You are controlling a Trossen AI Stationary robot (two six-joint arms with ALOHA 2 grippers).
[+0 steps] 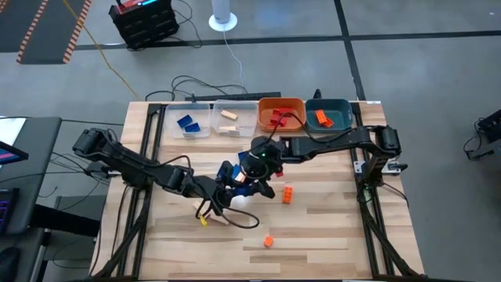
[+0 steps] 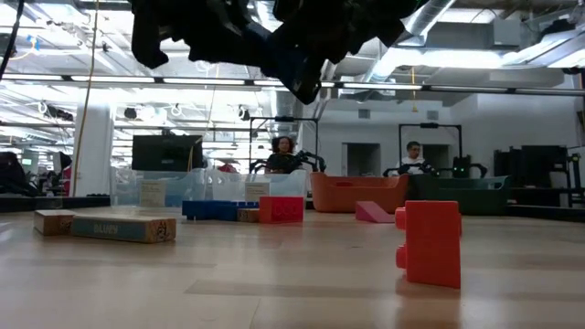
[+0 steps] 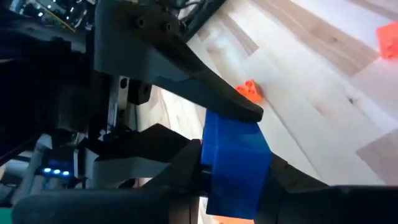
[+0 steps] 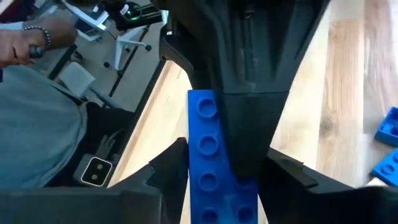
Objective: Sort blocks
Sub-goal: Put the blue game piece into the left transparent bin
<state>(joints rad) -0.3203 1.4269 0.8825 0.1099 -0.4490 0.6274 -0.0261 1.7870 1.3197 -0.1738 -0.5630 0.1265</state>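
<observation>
Both grippers meet above the middle of the table. My left gripper reaches in from the left and my right gripper from the right. Between them is one blue studded block, held in the air; the low view shows both grippers well above the tabletop. Loose blocks lie on the table: two orange ones, tan ones, blue ones and a red one. My left gripper has the blue block pinched between its two fingers, which lie on opposite side faces. The block is lifted clear of the table. My right gripper is part open at the same block; the studded face points toward its wrist camera. The left gripper's finger hides the other side.
Four bins stand in a row along the far edge: a clear one with blue blocks, a clear one with a tan block, an orange one and a teal one. People sit in the room beyond the table.
</observation>
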